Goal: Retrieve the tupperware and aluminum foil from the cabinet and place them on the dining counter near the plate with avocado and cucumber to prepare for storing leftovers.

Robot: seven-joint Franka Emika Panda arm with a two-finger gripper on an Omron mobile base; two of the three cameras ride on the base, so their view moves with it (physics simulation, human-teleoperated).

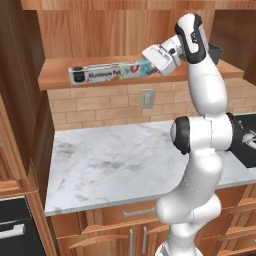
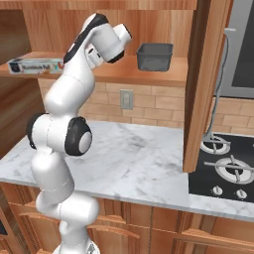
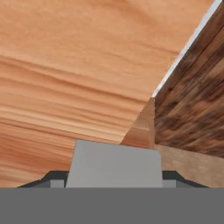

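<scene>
- Step in hand: fetching the aluminum foil [image 1: 107, 72] out of the cabinet [image 1: 100, 30]; nothing has been carried off yet.
- Foil lies lengthwise along the front edge of the shelf board [image 1: 55, 80], towards its left end.
- Gripper [image 1: 149, 64] sits at the right end of the carton. In the hand view a grey slab fills the gap between both finger tips [image 3: 177, 177], so it looks clamped on the foil at a medium-wide span. Probably a real grip, but contact is hard to confirm from this angle.
- Tupperware [image 2: 155, 55] stands upright on the same shelf, towards the right end near the back wall, well apart from the foil and untouched.
- Next move, as I judge it: lift the carton a little, pull it straight out over the front edge, then drive to the dining counter.
- Risk: held by one end, the long carton may droop or twist.
- In the way: the wooden panel [image 2: 203, 84] at the shelf's right side.
- Around: marble worktop [image 1: 115, 165] below, wall outlet [image 1: 147, 98] on the brick, black stove [image 2: 223, 168] at the right.
</scene>
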